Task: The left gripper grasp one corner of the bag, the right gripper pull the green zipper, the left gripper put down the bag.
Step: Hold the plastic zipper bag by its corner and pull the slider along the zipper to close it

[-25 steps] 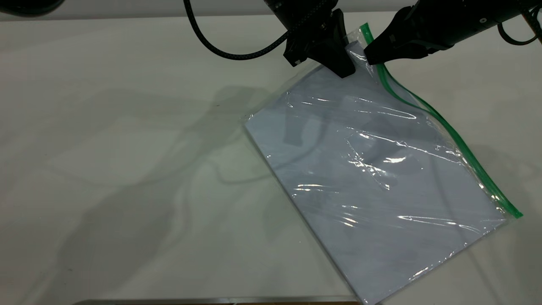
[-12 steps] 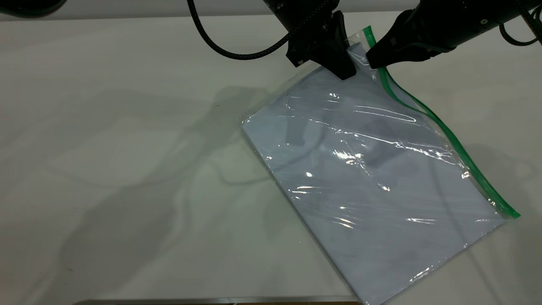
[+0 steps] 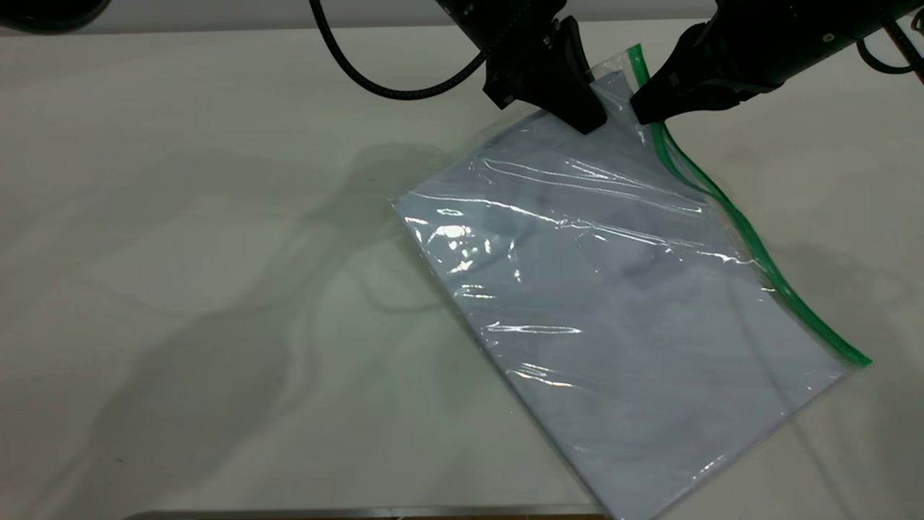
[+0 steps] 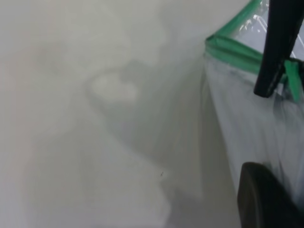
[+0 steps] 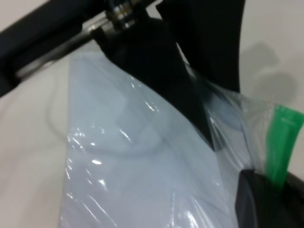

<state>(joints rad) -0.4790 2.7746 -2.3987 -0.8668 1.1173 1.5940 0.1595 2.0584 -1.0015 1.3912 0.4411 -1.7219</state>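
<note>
The bag (image 3: 613, 303) lies slanted on the table, its far end lifted. My left gripper (image 3: 588, 123) is shut on the bag just below the corner of the bag (image 3: 613, 68). The green zipper (image 3: 758, 253) runs along the bag's right edge. My right gripper (image 3: 641, 115) is shut on the green zipper near its far end. In the right wrist view the green zipper (image 5: 280, 137) passes between my fingers (image 5: 256, 199), with the left gripper (image 5: 161, 61) beyond. In the left wrist view my finger (image 4: 266, 199) presses the bag (image 4: 247, 123) below the green zipper (image 4: 232, 50).
The pale table (image 3: 180, 253) stretches to the left of the bag. A braided black cable (image 3: 390, 87) hangs from the left arm over the far side. A dark strip (image 3: 361, 514) marks the table's near edge.
The bag's near end has swung left and its left corner has slid outward. The right gripper has shifted slightly toward the near edge of the table along the green zipper. The left gripper holds its place.
</note>
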